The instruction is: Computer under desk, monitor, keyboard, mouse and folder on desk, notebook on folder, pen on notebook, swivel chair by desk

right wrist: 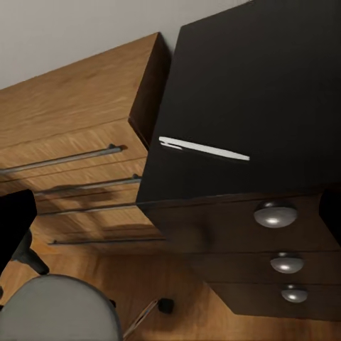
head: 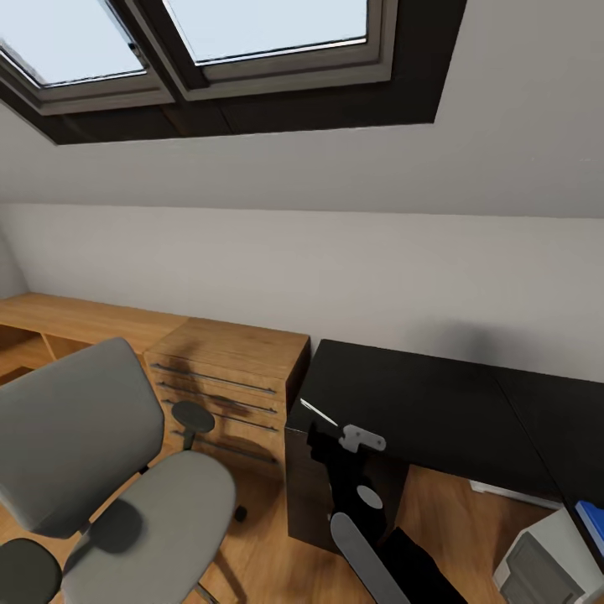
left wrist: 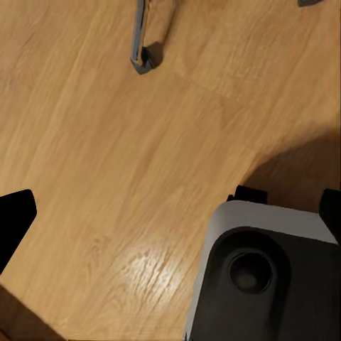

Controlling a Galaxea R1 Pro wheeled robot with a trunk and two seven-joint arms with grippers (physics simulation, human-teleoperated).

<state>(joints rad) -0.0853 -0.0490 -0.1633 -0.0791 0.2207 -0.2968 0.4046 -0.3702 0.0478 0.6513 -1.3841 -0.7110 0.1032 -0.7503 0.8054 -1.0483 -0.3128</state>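
The pen (right wrist: 204, 148) lies on the desk (head: 436, 403) (folder (head: 592, 518) cut off).

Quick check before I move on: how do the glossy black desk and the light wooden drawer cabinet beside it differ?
The glossy black desk has round silver knobs on its drawer unit; the light wooden drawer cabinet has long bar handles. The desk top carries a thin white pen near its corner; the cabinet's visible top looks bare. The desk's finish is dark and reflective, the cabinet's a warm wood grain. Both stand against the same wall, side by side.
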